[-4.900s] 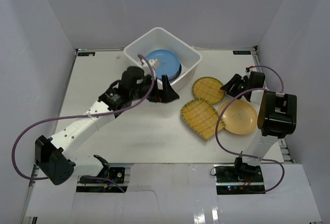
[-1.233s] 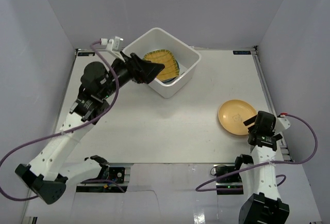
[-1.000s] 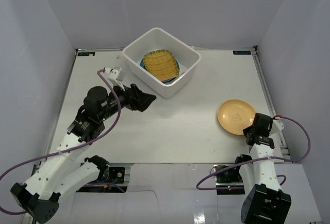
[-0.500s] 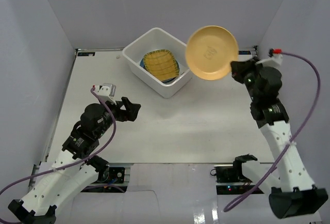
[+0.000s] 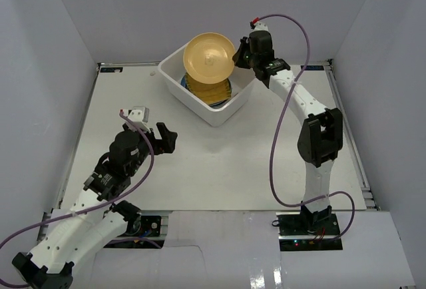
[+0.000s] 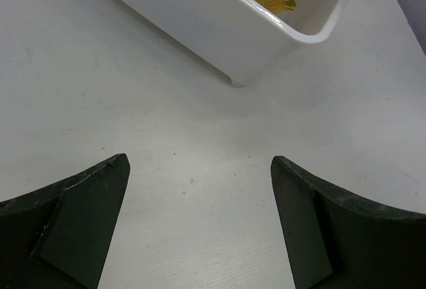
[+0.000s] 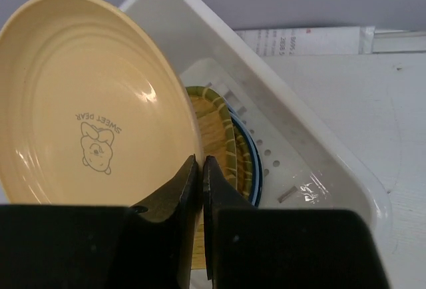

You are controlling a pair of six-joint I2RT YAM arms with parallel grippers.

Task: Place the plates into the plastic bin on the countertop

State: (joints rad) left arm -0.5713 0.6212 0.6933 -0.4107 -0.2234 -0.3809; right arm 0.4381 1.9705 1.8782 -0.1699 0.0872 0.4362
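Bright, even, diffuse light from overhead in all 3 views; shadows soft & faint, e.g. along the base of the bin (image 6: 219, 29) on the table (image 6: 200, 169) in left wrist view. Small glare spot on the yellow plate (image 7: 86, 102) in right wrist view, where the right gripper (image 7: 202, 162) reads near-black w/ little detail. Top view sharp, walls (image 5: 40, 69) splaying outward twd the edges.

A matte white table (image 5: 226, 162) sits enclosed by plain pale grey walls (image 5: 200, 9) under even light.

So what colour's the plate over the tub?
The plate is pale orange-yellow with a bear print; clearest in right wrist view.
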